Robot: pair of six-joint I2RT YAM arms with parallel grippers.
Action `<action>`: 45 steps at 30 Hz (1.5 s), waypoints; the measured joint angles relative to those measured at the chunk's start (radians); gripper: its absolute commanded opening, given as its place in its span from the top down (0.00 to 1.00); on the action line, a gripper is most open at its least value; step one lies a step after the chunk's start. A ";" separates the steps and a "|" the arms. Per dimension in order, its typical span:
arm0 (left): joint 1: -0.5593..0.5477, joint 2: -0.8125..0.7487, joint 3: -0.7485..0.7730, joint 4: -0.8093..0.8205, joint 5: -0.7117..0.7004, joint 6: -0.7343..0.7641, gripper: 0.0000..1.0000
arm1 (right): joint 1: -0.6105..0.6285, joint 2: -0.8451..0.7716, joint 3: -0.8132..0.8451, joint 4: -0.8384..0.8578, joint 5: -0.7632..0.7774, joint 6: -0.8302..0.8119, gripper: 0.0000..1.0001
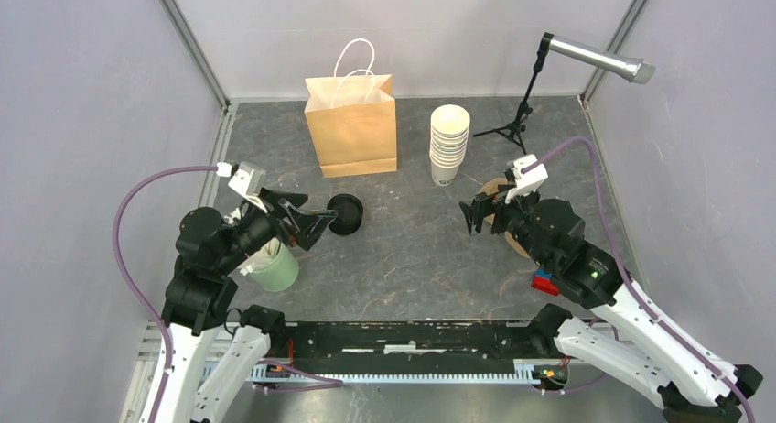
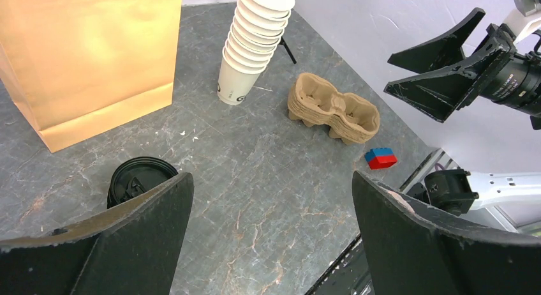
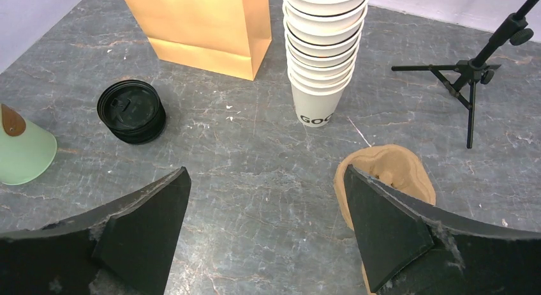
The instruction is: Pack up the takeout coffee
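Observation:
The takeout coffee things are in view in all three views. A stack of lidless cream cups [image 1: 448,148] [image 2: 252,46] [image 3: 322,59] stands right of a brown paper bag [image 1: 352,130] [image 3: 204,27]. A pile of black lids [image 1: 345,214] [image 2: 140,178] [image 3: 132,111] lies in front of the bag. My left gripper [image 1: 316,220] [image 2: 273,186] hovers open just left of the lids, holding nothing. My right gripper [image 1: 471,217] [image 3: 268,180] is open and empty beside a brown pulp cup carrier [image 1: 497,186] [image 2: 335,110] [image 3: 395,167].
A pale green container [image 1: 274,269] [image 3: 25,151] sits under the left arm. A red-and-blue block [image 1: 544,283] [image 2: 381,158] lies near the right arm. A microphone on a black tripod [image 1: 512,125] [image 3: 472,78] stands at the back right. Grey walls enclose the table.

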State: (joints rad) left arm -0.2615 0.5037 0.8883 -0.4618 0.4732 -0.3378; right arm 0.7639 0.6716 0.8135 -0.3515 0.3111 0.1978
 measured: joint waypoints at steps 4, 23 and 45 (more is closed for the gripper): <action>0.000 0.000 0.000 0.000 0.000 0.000 0.00 | 0.000 -0.006 -0.006 0.015 -0.003 0.007 0.02; 0.000 -0.032 -0.122 0.015 -0.140 0.006 0.00 | 0.000 0.357 0.098 0.211 0.111 -0.018 0.12; 0.000 -0.156 -0.159 0.023 -0.262 0.027 0.00 | -0.170 0.779 0.663 0.088 0.201 -0.126 0.49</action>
State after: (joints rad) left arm -0.2615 0.3477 0.7292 -0.4385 0.2111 -0.3111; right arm 0.5941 1.4509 1.4765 -0.2634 0.5125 0.0723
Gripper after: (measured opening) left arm 0.994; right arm 0.521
